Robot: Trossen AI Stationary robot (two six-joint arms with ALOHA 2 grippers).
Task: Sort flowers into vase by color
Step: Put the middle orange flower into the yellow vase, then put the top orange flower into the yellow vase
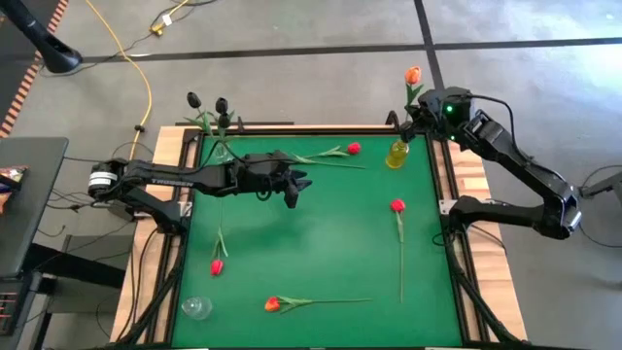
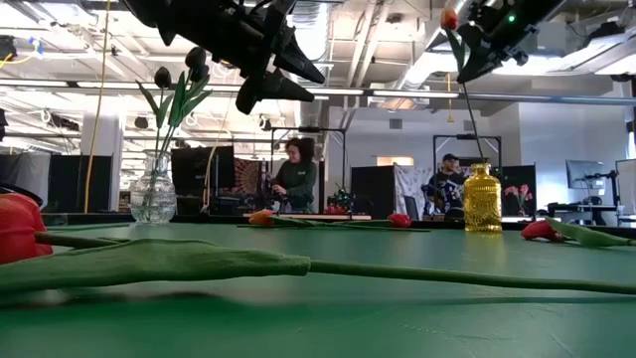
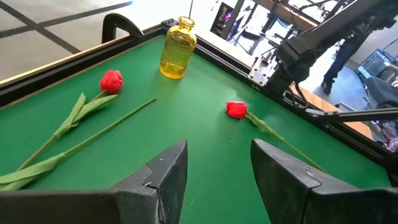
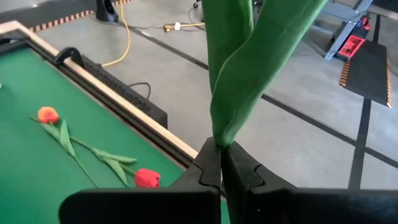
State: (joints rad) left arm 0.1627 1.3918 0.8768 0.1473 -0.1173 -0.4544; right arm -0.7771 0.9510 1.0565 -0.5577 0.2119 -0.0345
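Green counter [image 1: 321, 233], lab room behind with two people at desks in the low view. Right hand [image 1: 416, 115] sits at the far right corner above the yellow vase [image 1: 397, 154], clenched on the stem of an orange tulip [image 1: 413, 75]; right wrist view shows fingers [image 4: 208, 171] pinched on its green leaf. Left hand [image 1: 294, 192] hovers over the far-middle of the counter, released, jaws apart, holding nothing. Clear vase [image 1: 223, 148] at the far left edge holds three black tulips [image 1: 208, 101]. Loose flowers lying flat: red tulip near the yellow vase [image 1: 353, 148], red tulip at right-centre [image 1: 397, 206], red tulip at left [image 1: 217, 266], orange tulip at near edge [image 1: 272, 304]. Small clear glass [image 1: 196, 308] at near-left corner
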